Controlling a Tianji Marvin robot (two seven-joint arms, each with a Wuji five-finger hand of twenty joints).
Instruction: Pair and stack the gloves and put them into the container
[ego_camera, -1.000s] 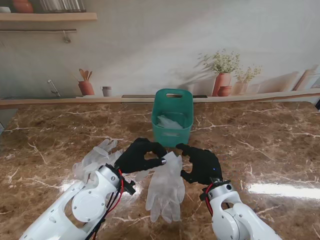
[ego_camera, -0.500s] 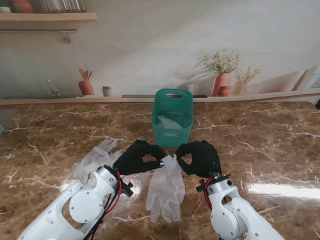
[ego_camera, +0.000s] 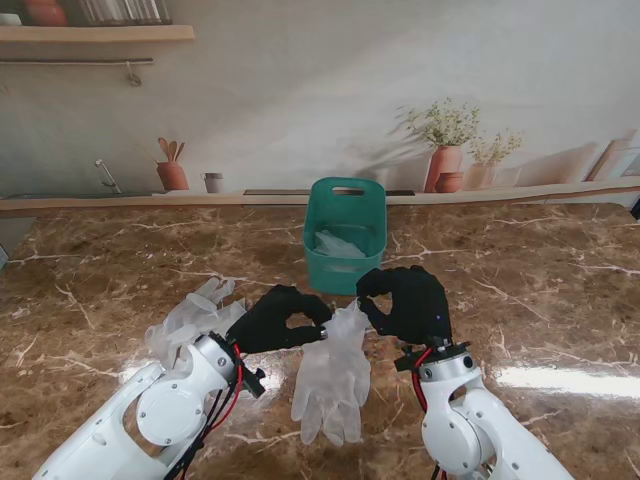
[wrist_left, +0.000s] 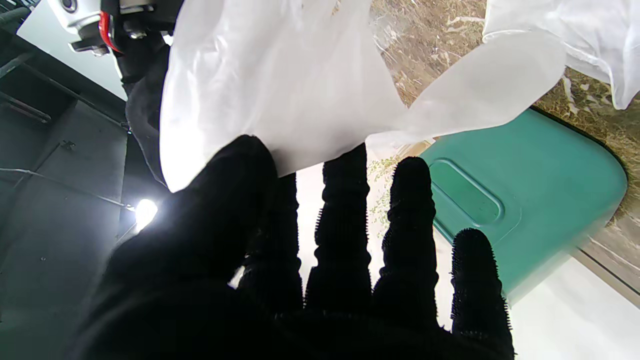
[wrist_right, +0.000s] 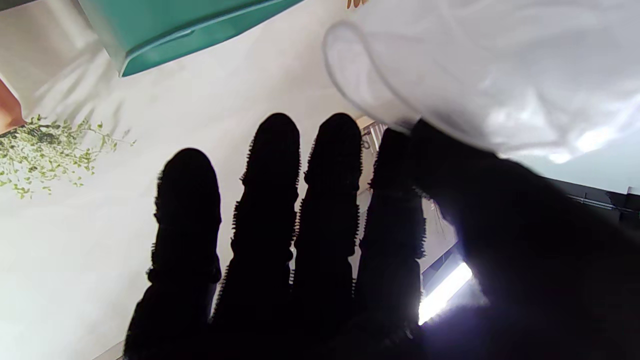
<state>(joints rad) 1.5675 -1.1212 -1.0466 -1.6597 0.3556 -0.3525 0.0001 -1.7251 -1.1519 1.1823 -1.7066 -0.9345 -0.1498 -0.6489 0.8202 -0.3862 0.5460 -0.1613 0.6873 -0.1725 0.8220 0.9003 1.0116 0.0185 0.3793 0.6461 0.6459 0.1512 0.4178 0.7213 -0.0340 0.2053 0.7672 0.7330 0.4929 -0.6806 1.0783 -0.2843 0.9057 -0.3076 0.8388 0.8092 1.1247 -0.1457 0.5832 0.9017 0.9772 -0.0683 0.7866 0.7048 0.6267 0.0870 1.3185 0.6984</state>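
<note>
Pinching the translucent glove pair (ego_camera: 333, 375) by its cuff with my left hand (ego_camera: 281, 319) and right hand (ego_camera: 408, 303), fingers trailing toward me; the green basket (ego_camera: 345, 232) is holding another glove (ego_camera: 338, 245).

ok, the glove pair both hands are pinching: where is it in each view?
Stand view: glove pair lies centre, nearer to me than the green container, cuff pinched by left hand and right hand.
Left wrist view: white sheet beyond the fingers.
Right wrist view: rolled cuff by the thumb.
Shared landmark: the green container.
</note>
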